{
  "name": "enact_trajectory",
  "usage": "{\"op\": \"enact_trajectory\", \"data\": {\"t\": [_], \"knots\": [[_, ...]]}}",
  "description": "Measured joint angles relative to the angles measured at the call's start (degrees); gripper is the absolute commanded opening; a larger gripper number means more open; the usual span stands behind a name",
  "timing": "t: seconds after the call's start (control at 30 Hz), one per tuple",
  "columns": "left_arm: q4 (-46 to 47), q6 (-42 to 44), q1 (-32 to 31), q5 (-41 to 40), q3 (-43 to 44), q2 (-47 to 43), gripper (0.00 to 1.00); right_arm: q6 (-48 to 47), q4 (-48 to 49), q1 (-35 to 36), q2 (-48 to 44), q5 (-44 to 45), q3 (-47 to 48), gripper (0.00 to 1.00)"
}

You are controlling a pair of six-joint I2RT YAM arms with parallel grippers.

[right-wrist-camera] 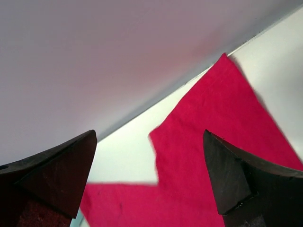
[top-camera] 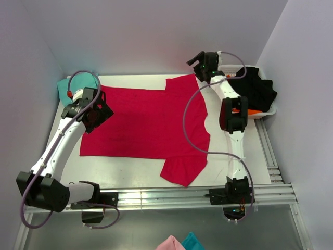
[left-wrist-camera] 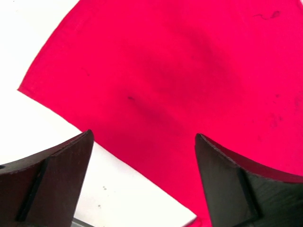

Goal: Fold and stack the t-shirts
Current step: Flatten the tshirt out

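Left gripper [left-wrist-camera: 143, 138]: the two dark fingers [left-wrist-camera: 56, 176] are standing spread wide, with nothing pinched between them. In the left wrist view, the red t-shirt [left-wrist-camera: 189, 71] is showing in the gap between them. Its straight hem edge is running diagonally from upper left to lower right, so red cloth is lying under the right finger and bare white table [left-wrist-camera: 42, 42] under the left one. The tips are not touching the cloth.

Right gripper [right-wrist-camera: 149, 135]: its fingers [right-wrist-camera: 236, 176] are also standing fully apart and are gripping nothing. One sleeve of the red shirt is lying past the tips, beside the pale back wall [right-wrist-camera: 94, 56]. The sleeve's corner is pointing up toward the table's far edge.

Top view: the left gripper [top-camera: 96, 112] is hovering over the shirt's left hem side. The right gripper [top-camera: 202, 61] is hanging above the far sleeve near the back wall. The red t-shirt [top-camera: 145, 125] is lying spread flat across the middle of the table [top-camera: 130, 174], with its sleeves toward the right arm.

A teal t-shirt [top-camera: 70, 86] is sitting bunched in the far left corner, touching the red one's corner. A white basket [top-camera: 270, 108] at far right is holding a black garment [top-camera: 255, 88].
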Motion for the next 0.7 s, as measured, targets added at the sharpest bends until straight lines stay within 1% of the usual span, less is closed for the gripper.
{"op": "enact_trajectory", "data": {"t": [0.07,0.1,0.17,0.2,0.27,0.3,0.33,0.37,0.43,0.47,0.57,0.6,0.63,0.67,0.7], "knots": [[-0.2,0.0,0.0,-0.8,1.0,2.5,1.00,-2.5,-3.3,-0.1,-6.8,0.1,-4.2,1.00],[-0.2,0.0,0.0,-1.2,1.7,3.9,0.99,-3.8,-4.7,-0.1,-11.7,0.4,-7.5,1.00],[0.0,0.2,0.1,-1.6,3.5,7.5,0.99,-5.9,-6.2,-0.1,-22.8,1.3,-15.3,1.00],[0.4,0.5,0.2,-1.5,3.9,8.8,0.99,-6.8,-6.4,-0.1,-29.5,1.6,-20.8,1.00],[1.6,1.5,0.4,-1.0,3.8,10.3,0.99,-8.0,-7.2,-0.1,-42.3,1.7,-30.5,0.99],[2.5,2.1,0.6,-0.2,3.5,10.6,0.99,-8.5,-7.5,0.0,-47.0,1.8,-34.1,0.99],[3.4,2.7,0.8,0.4,2.9,10.6,0.92,-8.9,-8.5,0.0,-51.8,2.0,-37.9,0.99],[4.4,3.0,0.9,0.7,2.0,10.3,0.89,-10.1,-9.5,0.2,-57.1,2.5,-42.3,0.99],[3.8,2.7,0.8,-0.7,1.2,9.8,0.90,-12.7,-13.5,1.2,-63.3,4.7,-47.7,0.99],[3.5,2.8,0.3,-2.2,1.2,9.1,0.99,-14.4,-16.7,2.4,-65.6,6.4,-49.9,0.99],[6.0,4.1,-2.6,-4.6,0.7,3.7,0.99,-17.7,-24.3,8.2,-69.5,11.3,-55.9,1.00],[7.4,4.6,-3.9,-4.6,-0.1,0.7,0.93,-18.1,-25.9,9.6,-70.5,11.7,-57.7,1.00],[8.0,5.0,-4.5,-4.2,-0.8,-1.0,0.83,-18.6,-29.5,13.0,-73.7,12.1,-62.6,1.00],[9.4,6.4,-4.6,-2.3,-2.2,-2.6,0.79,-18.6,-31.6,15.2,-76.3,12.0,-66.1,1.00],[9.8,7.2,-4.2,-1.1,-3.2,-3.1,0.80,-18.3,-34.7,17.1,-79.4,11.6,-69.6,0.99]]}}
